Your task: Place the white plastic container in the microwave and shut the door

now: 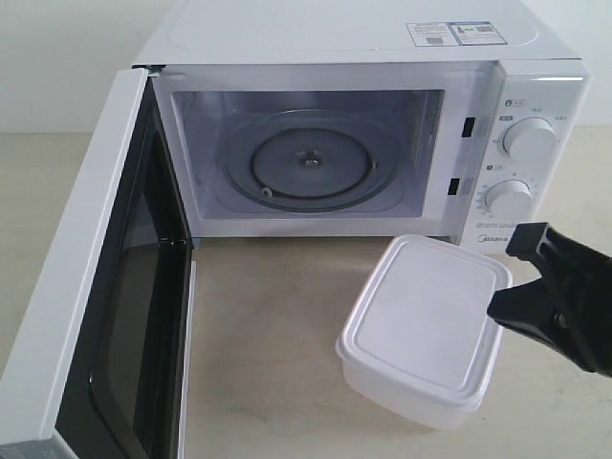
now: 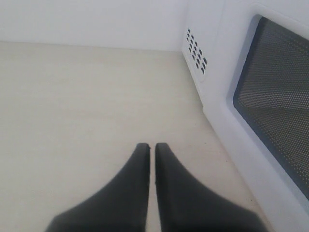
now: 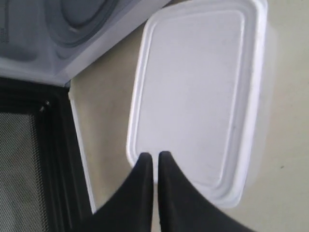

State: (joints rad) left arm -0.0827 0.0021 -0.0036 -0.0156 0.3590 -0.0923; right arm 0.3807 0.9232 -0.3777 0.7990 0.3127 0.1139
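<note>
The white plastic container (image 1: 426, 320) sits with its lid on, on the table in front of the microwave (image 1: 335, 38), toward the right. The door (image 1: 86, 287) is swung wide open on the left, and the cavity holds only the glass turntable (image 1: 306, 163). My right gripper (image 1: 499, 308) is shut and hovers at the container's right end. In the right wrist view its tips (image 3: 155, 155) lie over the lid's rim (image 3: 193, 92); whether they touch is unclear. My left gripper (image 2: 152, 146) is shut and empty above bare table, beside the door's outer face (image 2: 275, 111).
The beige tabletop (image 1: 258, 325) stretches between the open door and the container. Two dials (image 1: 528, 139) sit on the microwave's right panel. The door's inner edge (image 3: 29, 159) shows in the right wrist view. A white wall stands behind.
</note>
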